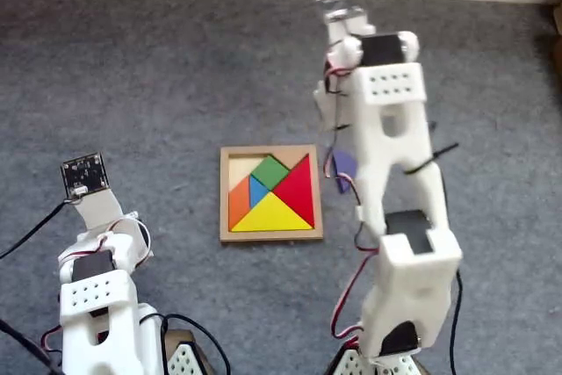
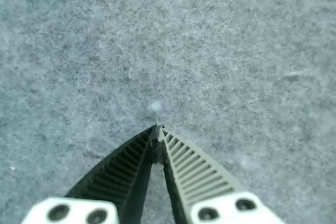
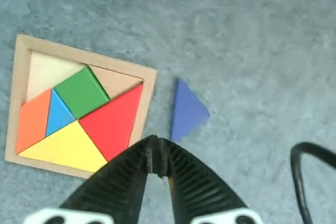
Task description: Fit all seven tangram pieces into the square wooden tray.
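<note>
Beside the tray (image 1: 268,235), right: blue triangle (image 3: 186,111) lies loose.
Right gripper (image 3: 156,153): jaws closed, empty, near the triangle.
Left gripper (image 2: 157,129): jaws closed, well apart.
Advice: we open first, then pinch its edges squarely.

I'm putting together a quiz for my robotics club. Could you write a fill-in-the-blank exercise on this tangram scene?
1. The square piece in the tray is coloured ___.
2. The loose piece on the carpet beside the tray is shaped like a ___.
3. The big red piece shares an edge with the big ___ piece.
4. The left gripper and the right gripper both have their fingers ___.

Missing words: green; triangle; yellow; shut.
</note>
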